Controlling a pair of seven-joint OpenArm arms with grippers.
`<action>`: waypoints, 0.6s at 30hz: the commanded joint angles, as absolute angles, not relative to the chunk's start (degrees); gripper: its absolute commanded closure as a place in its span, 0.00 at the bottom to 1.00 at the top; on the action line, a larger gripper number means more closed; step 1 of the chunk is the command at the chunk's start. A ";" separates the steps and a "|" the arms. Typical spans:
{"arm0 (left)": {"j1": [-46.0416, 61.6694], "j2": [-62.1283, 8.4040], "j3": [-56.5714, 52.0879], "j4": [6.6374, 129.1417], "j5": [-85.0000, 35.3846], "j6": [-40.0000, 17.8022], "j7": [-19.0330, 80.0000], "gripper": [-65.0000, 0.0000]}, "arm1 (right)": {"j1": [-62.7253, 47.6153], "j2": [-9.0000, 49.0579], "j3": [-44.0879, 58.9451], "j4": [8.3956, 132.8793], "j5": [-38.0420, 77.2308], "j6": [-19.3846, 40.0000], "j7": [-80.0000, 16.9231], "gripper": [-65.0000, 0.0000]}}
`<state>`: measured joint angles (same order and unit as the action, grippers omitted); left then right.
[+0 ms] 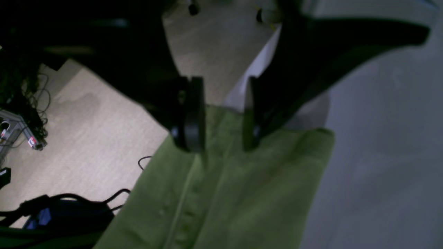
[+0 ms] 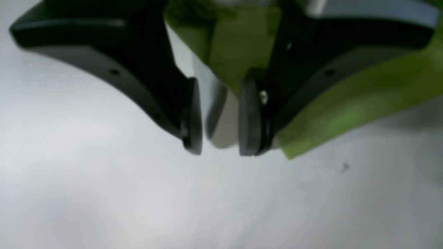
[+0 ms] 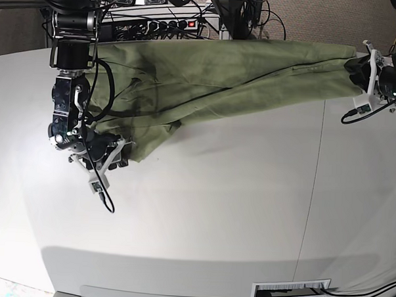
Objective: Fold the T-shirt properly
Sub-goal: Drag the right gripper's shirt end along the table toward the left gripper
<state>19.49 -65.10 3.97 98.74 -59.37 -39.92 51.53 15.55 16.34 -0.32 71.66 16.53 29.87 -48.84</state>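
An olive T-shirt [image 3: 221, 74] lies stretched across the far side of a white table [image 3: 235, 209]. Both grippers (left [image 1: 223, 117], right [image 2: 218, 121]) hover at its ends, jaws apart, holding nothing.

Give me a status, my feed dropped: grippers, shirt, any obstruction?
Left gripper open over the T-shirt edge at the table rim. Right gripper open beside the cloth, holding nothing. T-shirt stretched out, unfolded. Nothing in the way.

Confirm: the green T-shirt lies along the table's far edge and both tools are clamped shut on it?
Not quite. The T-shirt does lie along the table's far edge, but both wrist views show the left tool and right tool open, nothing pinched.
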 commanded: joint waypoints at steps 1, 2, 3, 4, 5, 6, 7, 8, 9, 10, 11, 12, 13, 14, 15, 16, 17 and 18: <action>19.05 -66.65 3.14 99.29 -59.99 -40.00 50.98 0.69 | 17.12 17.10 0.03 72.23 17.06 30.06 -49.04 0.73; 19.05 -66.65 3.14 99.29 -59.96 -40.00 50.96 0.69 | 17.12 17.04 0.03 72.20 17.08 30.06 -50.30 0.74; 19.05 -66.65 3.14 99.29 -59.96 -40.00 50.96 0.69 | 17.12 16.97 0.03 72.20 17.08 30.06 -51.55 0.74; 19.05 -66.65 3.14 99.29 -59.99 -40.00 50.96 0.69 | 17.12 16.86 0.03 72.20 17.08 30.06 -52.34 0.74; 19.05 -66.65 3.14 99.29 -59.96 -40.00 50.96 0.69 | 17.12 16.82 0.03 72.20 17.08 30.06 -52.69 0.74; 19.05 -66.65 3.14 99.29 -59.99 -40.00 50.94 0.69 | 17.10 16.82 0.03 72.20 17.06 30.06 -52.73 0.74; 19.05 -66.65 3.14 99.29 -59.99 -40.00 50.96 0.69 | 17.12 16.84 0.03 72.20 17.06 30.04 -52.73 0.74; 19.05 -66.65 3.14 99.29 -59.99 -40.00 50.96 0.69 | 17.12 16.82 0.03 72.20 17.06 30.06 -52.95 0.74; 19.05 -66.65 3.14 99.29 -59.99 -40.00 50.96 0.69 | 17.12 16.82 0.03 72.20 17.08 30.06 -53.45 0.78; 19.05 -66.65 3.14 99.29 -59.99 -40.00 50.96 0.69 | 17.12 16.82 0.03 72.20 17.17 30.04 -53.60 0.79; 19.05 -66.65 3.14 99.29 -59.99 -40.00 50.94 0.69 | 17.15 16.84 0.03 72.23 18.00 30.04 -53.47 0.79; 19.05 -66.65 3.14 99.29 -59.99 -40.00 50.94 0.69 | 17.15 16.84 0.03 72.31 19.49 30.04 -53.19 0.79; 19.05 -66.65 3.14 99.29 -59.99 -40.00 50.94 0.69 | 17.17 16.82 0.03 72.31 21.43 30.06 -52.53 0.79; 19.05 -66.65 3.14 99.29 -59.99 -40.00 50.94 0.69 | 17.26 16.82 0.03 72.31 23.40 30.17 -51.66 0.78; 19.05 -66.65 3.14 99.29 -59.99 -40.00 50.94 0.69 | 17.34 16.82 0.03 72.31 24.80 30.22 -51.11 0.78; 19.05 -66.65 3.14 99.29 -59.96 -40.00 50.94 0.69 | 17.65 16.78 -0.10 72.31 25.43 30.22 -51.11 0.77; 19.05 -66.65 3.14 99.29 -59.99 -40.00 50.94 0.69 | 17.98 16.80 -0.51 72.31 25.50 30.22 -51.75 0.75; 19.05 -66.65 3.14 99.29 -59.99 -40.00 50.92 0.69 | 18.31 16.82 -1.15 72.31 25.50 30.22 -52.75 0.72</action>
